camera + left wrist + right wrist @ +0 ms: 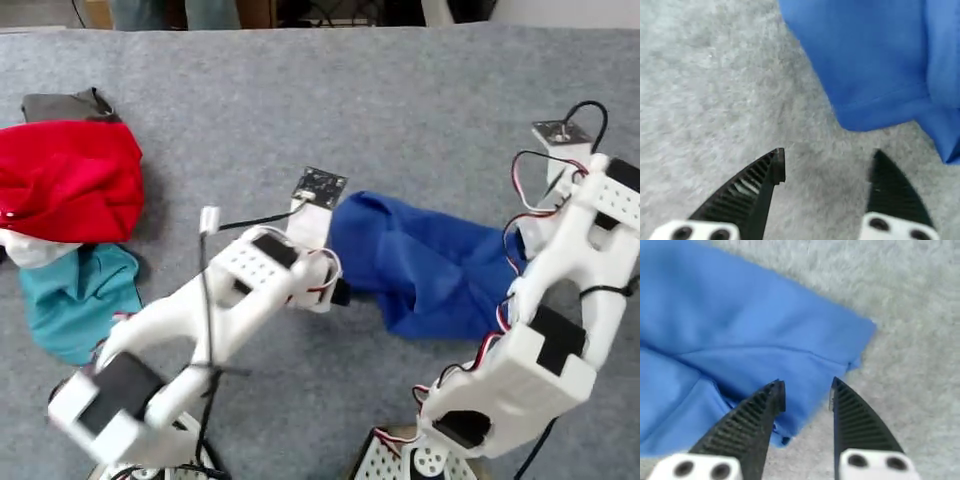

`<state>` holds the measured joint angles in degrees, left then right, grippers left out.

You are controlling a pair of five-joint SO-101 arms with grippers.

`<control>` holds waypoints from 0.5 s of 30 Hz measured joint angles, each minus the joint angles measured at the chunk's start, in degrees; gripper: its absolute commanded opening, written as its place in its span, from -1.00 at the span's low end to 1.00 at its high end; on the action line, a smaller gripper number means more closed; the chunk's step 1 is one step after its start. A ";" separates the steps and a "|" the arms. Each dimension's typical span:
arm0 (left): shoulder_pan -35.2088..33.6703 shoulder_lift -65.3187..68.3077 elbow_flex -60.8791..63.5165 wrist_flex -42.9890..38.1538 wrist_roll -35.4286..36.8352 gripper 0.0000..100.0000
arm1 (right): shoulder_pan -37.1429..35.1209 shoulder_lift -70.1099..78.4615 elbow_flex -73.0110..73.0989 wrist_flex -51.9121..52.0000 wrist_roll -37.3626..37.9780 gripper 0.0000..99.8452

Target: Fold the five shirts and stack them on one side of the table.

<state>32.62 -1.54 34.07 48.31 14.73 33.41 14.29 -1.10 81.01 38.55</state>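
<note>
High view: one blue shirt, four heaped shirts.

Setting: robotics test room, likely a lab. Bench covered in grey felt. Two white plastic arms with exposed wires mounted at near edge.

The table carries a grey, felt-like covering from edge to edge; up close its nap looks fuzzy and faintly mottled; past the far edge stand a brown wooden piece and a pale surface, both too cropped to identify.
</note>
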 measured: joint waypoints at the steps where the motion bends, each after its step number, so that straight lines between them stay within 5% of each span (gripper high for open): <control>1: 0.44 1.76 -1.14 -0.09 0.00 -0.67 | -0.09 0.70 0.00 0.09 -0.18 -0.70; 6: 3.16 6.95 -5.89 -0.09 0.00 -0.97 | -0.09 3.96 0.00 0.62 -0.18 -0.71; 12: 2.37 7.38 -10.11 -0.18 0.00 -0.94 | -0.44 3.60 3.08 3.25 2.20 -0.94; 15: 0.09 4.92 -12.66 2.37 0.00 -0.94 | -1.85 -0.35 4.75 5.89 3.52 -0.90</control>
<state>32.70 3.38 21.41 50.68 14.73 31.56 13.93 3.65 86.90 42.07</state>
